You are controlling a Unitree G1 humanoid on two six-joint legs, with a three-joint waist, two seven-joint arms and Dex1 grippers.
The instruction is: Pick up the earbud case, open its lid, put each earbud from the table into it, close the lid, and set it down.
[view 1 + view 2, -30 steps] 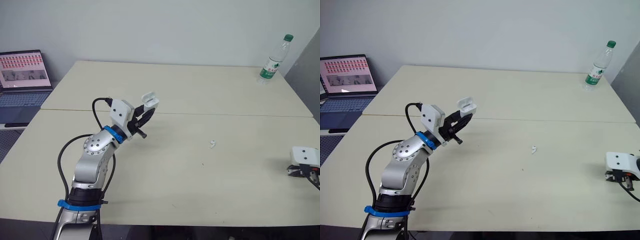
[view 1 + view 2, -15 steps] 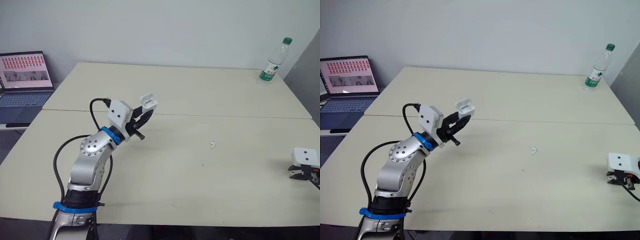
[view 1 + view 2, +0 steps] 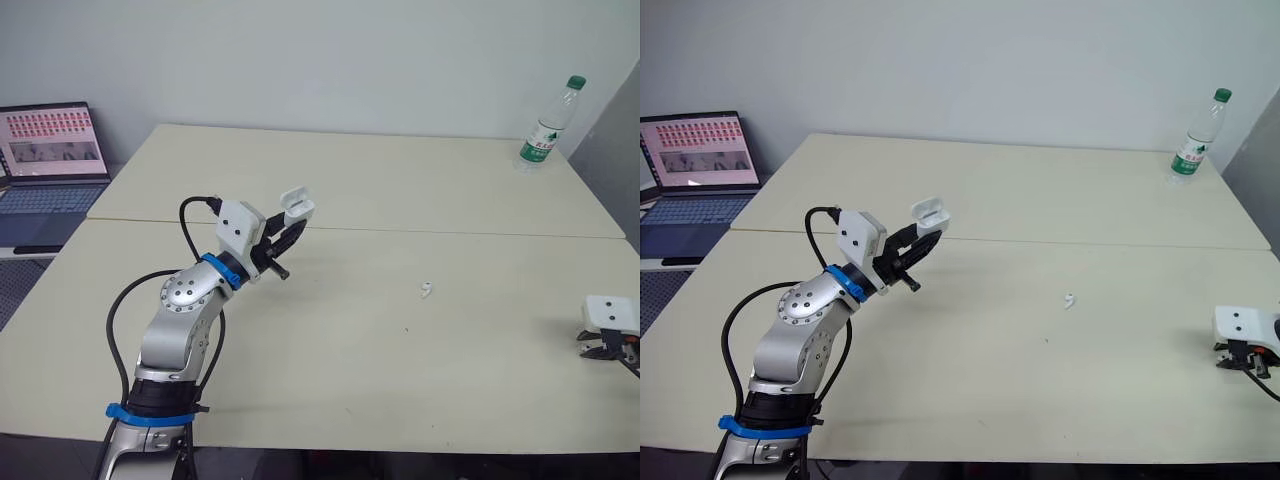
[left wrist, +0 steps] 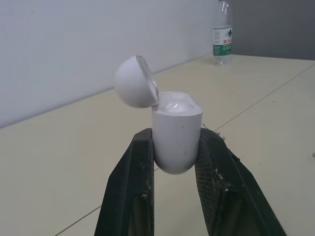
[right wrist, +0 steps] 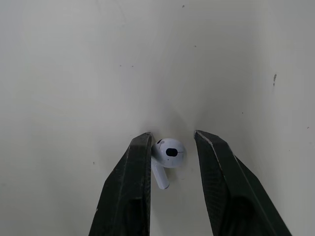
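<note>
My left gripper (image 3: 291,226) is raised above the table's left half, shut on the white earbud case (image 3: 298,204). In the left wrist view the case (image 4: 176,129) stands upright between the black fingers with its lid (image 4: 135,81) tipped open. One white earbud (image 3: 425,290) lies on the table near the middle. At the table's right edge my right gripper (image 3: 603,350) is low over the surface. In the right wrist view its fingers stand open around a second earbud (image 5: 167,155), which lies on the table against one finger (image 5: 138,167).
A green-capped water bottle (image 3: 545,124) stands at the far right corner. An open laptop (image 3: 45,150) sits off the table's left side. A seam (image 3: 450,229) runs across the cream table between its two halves.
The camera shifted a little at first. Both arms, the case and the earbuds hold their places.
</note>
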